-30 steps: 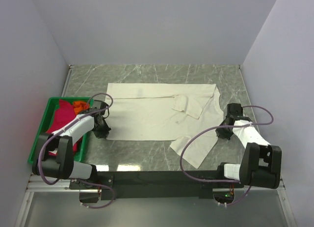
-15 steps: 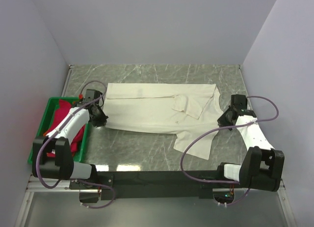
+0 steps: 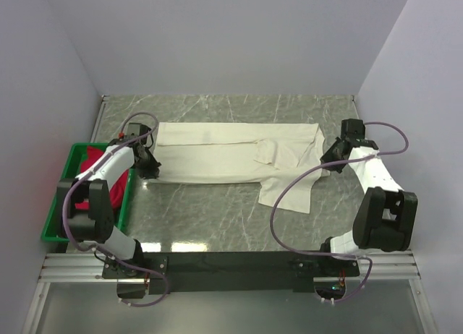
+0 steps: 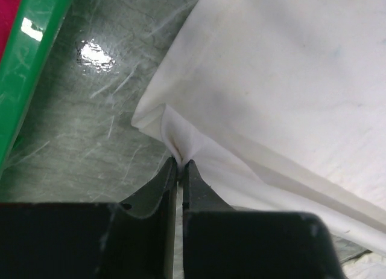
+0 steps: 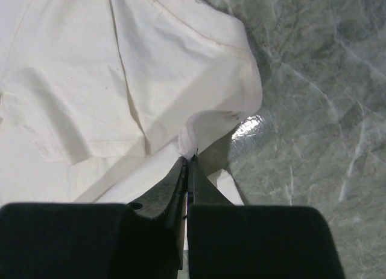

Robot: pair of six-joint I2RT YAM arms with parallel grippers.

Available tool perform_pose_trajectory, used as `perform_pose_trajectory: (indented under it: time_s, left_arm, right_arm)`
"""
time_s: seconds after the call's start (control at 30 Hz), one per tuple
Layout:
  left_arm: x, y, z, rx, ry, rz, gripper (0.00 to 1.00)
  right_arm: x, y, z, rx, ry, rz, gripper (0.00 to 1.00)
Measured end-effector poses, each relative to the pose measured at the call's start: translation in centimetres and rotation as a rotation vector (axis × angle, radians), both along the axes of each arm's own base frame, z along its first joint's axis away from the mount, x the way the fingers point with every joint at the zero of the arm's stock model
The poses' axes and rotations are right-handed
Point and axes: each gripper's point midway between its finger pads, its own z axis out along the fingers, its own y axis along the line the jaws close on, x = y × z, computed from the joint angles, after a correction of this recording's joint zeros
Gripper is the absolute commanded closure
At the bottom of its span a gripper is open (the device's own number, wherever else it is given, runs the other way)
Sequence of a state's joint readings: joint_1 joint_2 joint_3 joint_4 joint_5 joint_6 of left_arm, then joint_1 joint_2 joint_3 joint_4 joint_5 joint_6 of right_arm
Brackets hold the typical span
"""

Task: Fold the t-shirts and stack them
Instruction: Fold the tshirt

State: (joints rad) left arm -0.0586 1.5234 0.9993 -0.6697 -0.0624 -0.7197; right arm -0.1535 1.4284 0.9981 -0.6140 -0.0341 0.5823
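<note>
A cream t-shirt (image 3: pixel 224 157) lies spread across the middle of the marble table, its near half doubled over toward the back. My left gripper (image 3: pixel 149 165) is shut on the shirt's near-left corner (image 4: pixel 175 147), pinching a small peak of cloth. At the right edge my right gripper (image 3: pixel 331 156) is shut on a bunched fold of the cream t-shirt (image 5: pixel 192 147), beside a folded-in sleeve (image 5: pixel 90 110). One loose sleeve (image 3: pixel 286 193) trails toward the front. A crimson-pink shirt (image 3: pixel 92 175) fills the green crate.
The green plastic crate (image 3: pixel 51 222) stands at the table's left edge, close to my left arm; its rim (image 4: pixel 36 67) shows in the left wrist view. Grey walls close in the back and both sides. Cables loop over both arms.
Both grippers have carried the shirt's near edge toward the back of the table, folding the near half over the far half. The trailing sleeve slid backward with it.
</note>
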Motion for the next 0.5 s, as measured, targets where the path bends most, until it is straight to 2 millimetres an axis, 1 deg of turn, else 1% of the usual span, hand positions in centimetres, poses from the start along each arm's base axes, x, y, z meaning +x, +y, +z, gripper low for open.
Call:
perform_pose_trajectory:
  time_s: [0.17, 0.37, 0.5]
  left_arm:
    - [0.5, 0.4, -0.7, -0.008, 0.003, 0.022, 0.99]
    - [1.5, 0.8, -0.3, -0.017, -0.029, 0.039, 0.99]
    - [2.8, 0.7, -0.1, -0.022, -0.059, 0.038, 0.99]
  right_arm:
    - [1.5, -0.1, -0.3, 0.008, 0.018, 0.009, 1.00]
    - [3.5, -0.2, 0.3, 0.017, 0.003, 0.017, 1.00]
    - [4.6, -0.1, 0.6, 0.028, -0.008, 0.025, 1.00]
